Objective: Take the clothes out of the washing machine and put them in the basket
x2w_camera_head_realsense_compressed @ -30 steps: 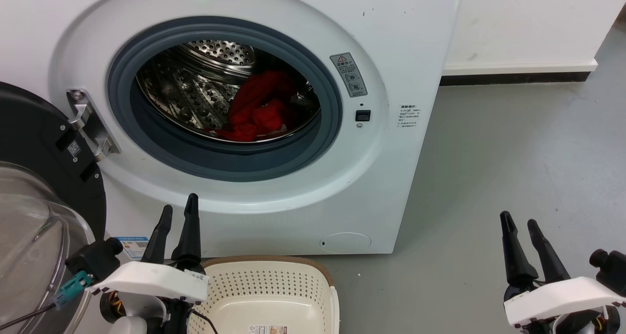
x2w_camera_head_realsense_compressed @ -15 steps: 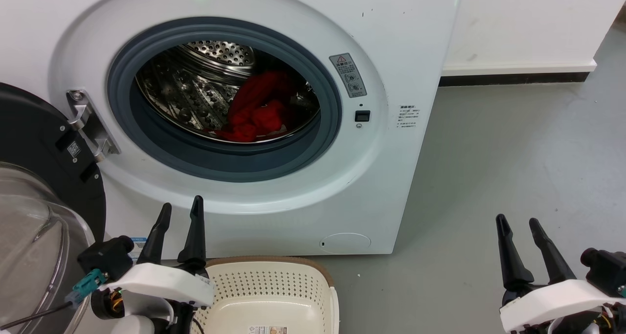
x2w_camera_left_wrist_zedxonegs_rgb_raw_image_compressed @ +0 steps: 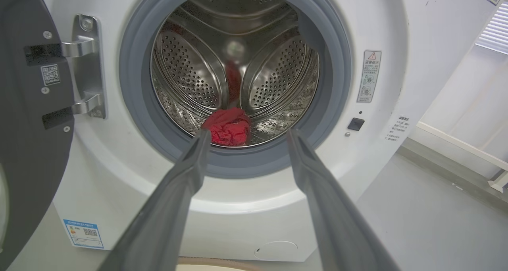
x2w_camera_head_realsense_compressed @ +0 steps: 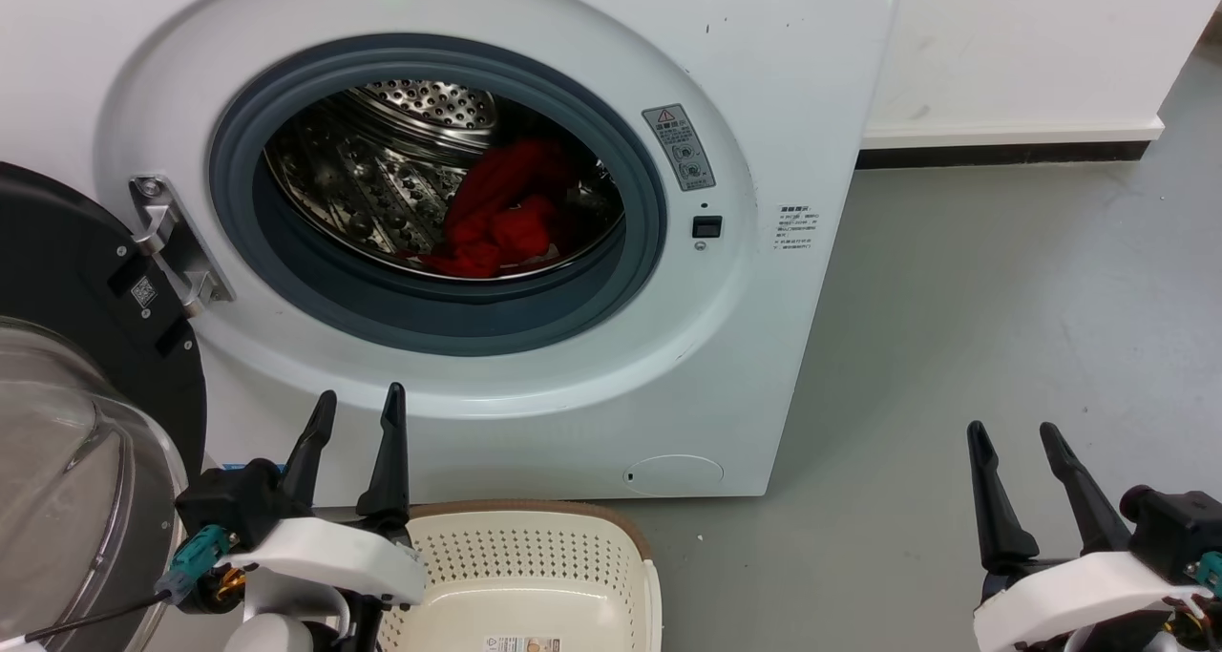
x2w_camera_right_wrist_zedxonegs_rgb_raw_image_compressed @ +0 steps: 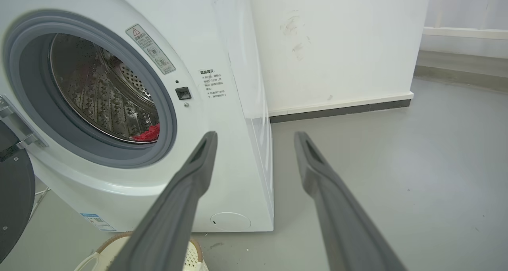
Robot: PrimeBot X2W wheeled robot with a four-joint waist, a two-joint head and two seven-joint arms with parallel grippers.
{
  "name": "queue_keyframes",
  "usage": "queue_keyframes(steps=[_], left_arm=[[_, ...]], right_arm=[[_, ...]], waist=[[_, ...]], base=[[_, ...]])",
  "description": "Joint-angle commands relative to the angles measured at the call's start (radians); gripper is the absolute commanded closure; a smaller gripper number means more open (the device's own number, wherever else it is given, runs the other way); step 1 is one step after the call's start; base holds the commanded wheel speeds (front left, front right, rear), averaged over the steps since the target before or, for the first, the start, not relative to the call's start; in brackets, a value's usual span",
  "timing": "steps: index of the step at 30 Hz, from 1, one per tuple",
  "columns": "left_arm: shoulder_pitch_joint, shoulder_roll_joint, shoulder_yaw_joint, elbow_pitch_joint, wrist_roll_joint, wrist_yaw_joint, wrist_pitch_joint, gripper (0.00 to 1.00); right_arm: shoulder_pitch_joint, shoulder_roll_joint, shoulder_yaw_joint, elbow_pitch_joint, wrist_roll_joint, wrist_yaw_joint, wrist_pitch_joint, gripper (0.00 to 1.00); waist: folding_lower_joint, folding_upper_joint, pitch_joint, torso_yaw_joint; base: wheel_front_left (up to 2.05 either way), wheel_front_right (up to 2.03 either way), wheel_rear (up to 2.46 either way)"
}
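Observation:
The white washing machine stands with its door swung open to the left. Red clothes lie bunched at the bottom of the steel drum; the left wrist view shows the clothes between my finger lines, and the right wrist view shows a red edge of them. The cream basket sits on the floor below the porthole. My left gripper hangs open in front of the machine's lower front, above the basket's left rim, holding nothing. My right gripper is open over the grey floor at the right.
The glass bowl of the open door bulges out close to my left arm. Bare grey floor stretches to the right of the machine up to a white wall with a dark skirting. The basket rim shows at the bottom of the right wrist view.
My left gripper has turned a little, and its fingers have stayed wide open. My right gripper's fingers have also stayed wide open. The clothes have not moved.

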Motion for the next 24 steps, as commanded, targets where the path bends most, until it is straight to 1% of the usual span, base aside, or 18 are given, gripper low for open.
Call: queue_keyframes(steps=[1,24], left_arm=[[-0.019,0.007,0.001,-0.002,0.041,-0.001,-0.015,0.00],[-0.013,0.003,0.000,0.012,0.240,0.002,-0.060,0.00]], right_arm=[[0.007,0.000,0.002,-0.018,-0.043,0.000,-0.011,0.00],[0.025,0.000,0.002,-0.033,-0.214,0.000,-0.040,0.00]], waist=[[-0.0001,-0.0001,0.000,0.000],[-0.0001,-0.0001,-0.001,0.003]], base=[[0.00,0.00,0.00],[0.00,0.00,0.00]])
